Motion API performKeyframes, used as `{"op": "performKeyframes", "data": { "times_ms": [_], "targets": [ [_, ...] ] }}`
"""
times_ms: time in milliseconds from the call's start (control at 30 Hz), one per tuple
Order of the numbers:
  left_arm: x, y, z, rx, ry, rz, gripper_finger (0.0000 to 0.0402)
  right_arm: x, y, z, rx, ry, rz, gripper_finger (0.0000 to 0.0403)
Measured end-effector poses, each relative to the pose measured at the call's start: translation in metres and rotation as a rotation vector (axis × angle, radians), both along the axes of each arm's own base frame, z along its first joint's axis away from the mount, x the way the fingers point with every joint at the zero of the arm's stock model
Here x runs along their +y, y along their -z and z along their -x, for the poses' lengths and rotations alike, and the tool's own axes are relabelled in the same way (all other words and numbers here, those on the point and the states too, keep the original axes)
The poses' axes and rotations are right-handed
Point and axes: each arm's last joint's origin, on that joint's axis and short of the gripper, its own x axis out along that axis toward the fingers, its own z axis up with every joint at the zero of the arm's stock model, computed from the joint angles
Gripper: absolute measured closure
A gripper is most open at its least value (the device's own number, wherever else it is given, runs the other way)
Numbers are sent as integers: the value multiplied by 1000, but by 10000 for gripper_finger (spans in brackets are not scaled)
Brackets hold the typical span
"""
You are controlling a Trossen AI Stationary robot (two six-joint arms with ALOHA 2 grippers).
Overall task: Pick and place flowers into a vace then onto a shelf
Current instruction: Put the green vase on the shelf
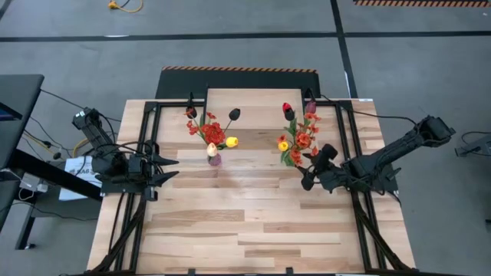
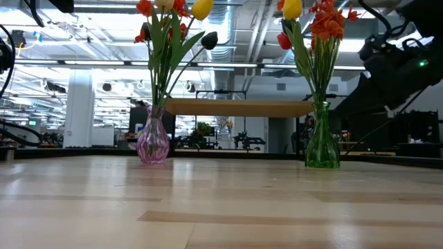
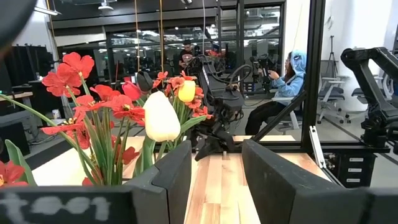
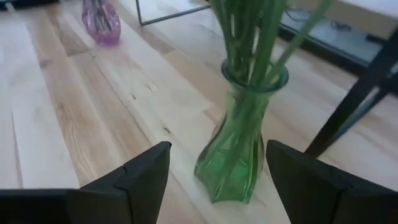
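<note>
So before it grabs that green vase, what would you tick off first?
1. Right gripper jaws open: ok.
2. Green vase lined up between them: ok.
3. Green vase upright on the table: ok.
4. Flowers seated in the green vase: ok.
5. Shelf top free for a vase: ok.
6. Left gripper away from the pink vase: ok.

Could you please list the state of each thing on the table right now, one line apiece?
Green vase: upright on the table, holding flowers, not gripped.
Pink vase: upright on the table, holding flowers.
Shelf: nothing on it; both vases stand in front of it.
Right tool: open, fingers just short of the green vase, not touching.
Left tool: mostly closed, empty, waiting at the table's left edge.
</note>
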Motion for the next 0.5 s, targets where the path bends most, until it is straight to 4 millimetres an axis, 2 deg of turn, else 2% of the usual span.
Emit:
{"op": "performKeyframes", "data": {
  "times_ms": [233, 500],
  "targets": [
    [0, 0, 0, 0, 0, 0, 268, 0, -1, -1, 40, -53, 78, 143],
    [0, 0, 0, 0, 0, 0, 268, -9, -2, -4, 24, 15, 75, 142]
  ]
}}
